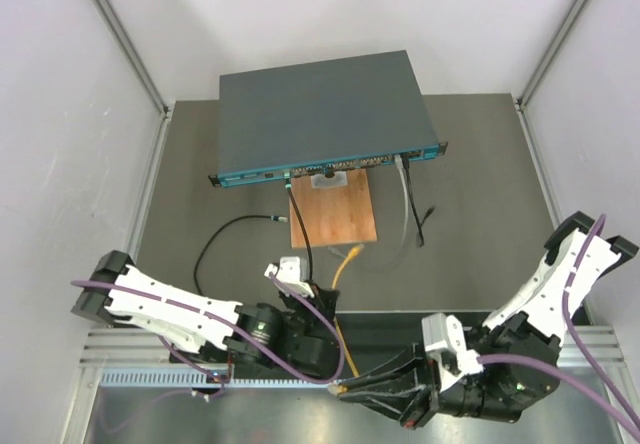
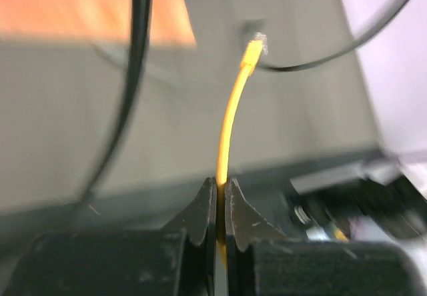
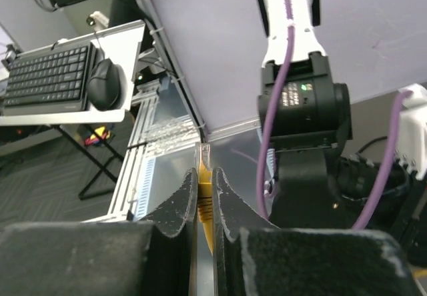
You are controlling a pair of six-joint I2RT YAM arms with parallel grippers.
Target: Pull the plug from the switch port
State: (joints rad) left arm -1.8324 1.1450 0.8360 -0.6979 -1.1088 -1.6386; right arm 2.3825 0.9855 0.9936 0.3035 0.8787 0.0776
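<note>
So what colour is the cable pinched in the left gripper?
Yellow; the cable shows best in the left wrist view.

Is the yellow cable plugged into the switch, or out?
Out: the yellow plug is free near the wooden board, apart from the switch.

"What was the surface (image 1: 480, 194) like?"

"It was flat and dark grey."

"What sat on it?"

"A wide dark grey switch (image 1: 325, 114) sat at the far side. Its blue front strip faced the near side. A brown wooden board (image 1: 333, 214) lay flat just in front of that strip."

"Were there any wires?"

"Yes. A thin black cable (image 1: 203, 249) curled on the surface to the left of the board. On the right, a pale cable (image 1: 405, 214) and a short black cable (image 1: 418, 219) ran from the switch toward the near side. A yellow cable (image 1: 340, 269) had its plug (image 1: 352, 253) just by the board's near edge."
</note>
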